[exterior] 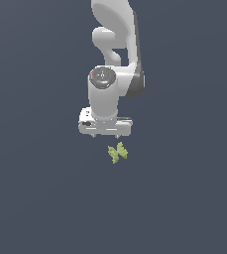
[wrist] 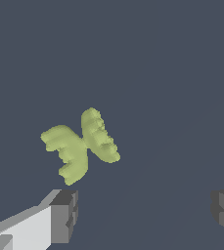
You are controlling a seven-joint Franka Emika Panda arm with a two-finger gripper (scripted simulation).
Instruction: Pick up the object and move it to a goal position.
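The object [exterior: 118, 153] is a small yellow-green, lobed, butterfly-like shape lying on the dark grey surface. It also shows in the wrist view [wrist: 80, 145]. My white gripper [exterior: 105, 136] hangs just above and a little toward the exterior view's left of it. In the wrist view the gripper [wrist: 145, 212] is open and empty, its two dark fingertips [wrist: 64, 215] set wide apart. The object lies beyond the gap between them and touches neither fingertip.
The white arm [exterior: 116, 59] rises behind the gripper to the top of the exterior view. The plain dark grey surface [exterior: 35, 198] spreads around the object. No goal marker shows in either view.
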